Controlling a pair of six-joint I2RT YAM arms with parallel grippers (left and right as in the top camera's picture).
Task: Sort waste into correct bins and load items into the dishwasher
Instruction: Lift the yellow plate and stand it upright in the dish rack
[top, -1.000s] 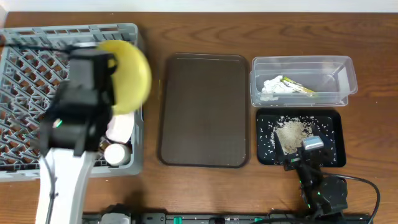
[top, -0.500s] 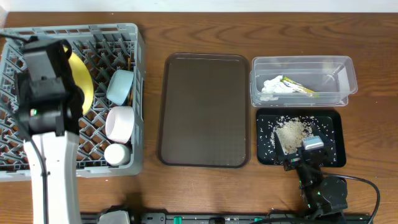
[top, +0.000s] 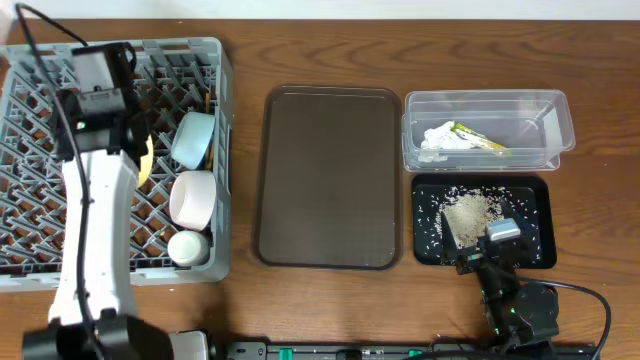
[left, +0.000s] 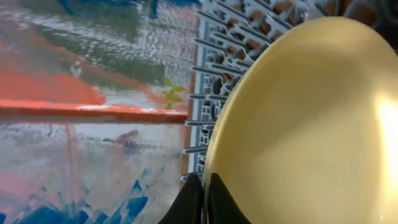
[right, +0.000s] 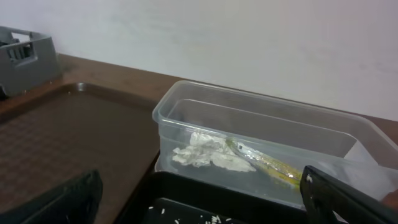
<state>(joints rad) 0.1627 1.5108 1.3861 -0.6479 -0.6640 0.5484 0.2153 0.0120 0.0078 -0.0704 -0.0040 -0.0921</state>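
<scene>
The left claw (left: 202, 196) is pinched tight on the rim of the yellow plate (left: 311, 124). It holds the plate up on its edge inside the grey dish rack (top: 150, 45). From above, the plate shows only as a thin yellow strip beside the arm. The light-blue bowl (top: 192, 140) and the white bowl (top: 192, 197) sit in the rack just to its side.

The right claw (right: 208, 202) is spread wide with nothing in it, low by the black tray (top: 535, 200). The crumbs (top: 470, 212) lie in that tray. The tissue (top: 440, 137) and the wrapper (top: 480, 140) lie in the clear tub (top: 485, 97).

The arm hides the bottom of the plate, so I cannot tell if it sits down in the grid yet. That is the risky part. If the claw lets go too soon, the plate could drop, roll or fall flat. If it leans the wrong way, it could bump the light-blue bowl and knock it over. If the claw pulls away crooked, it could drag the plate out of its slot. A slow, straight lift looks safest.
</scene>
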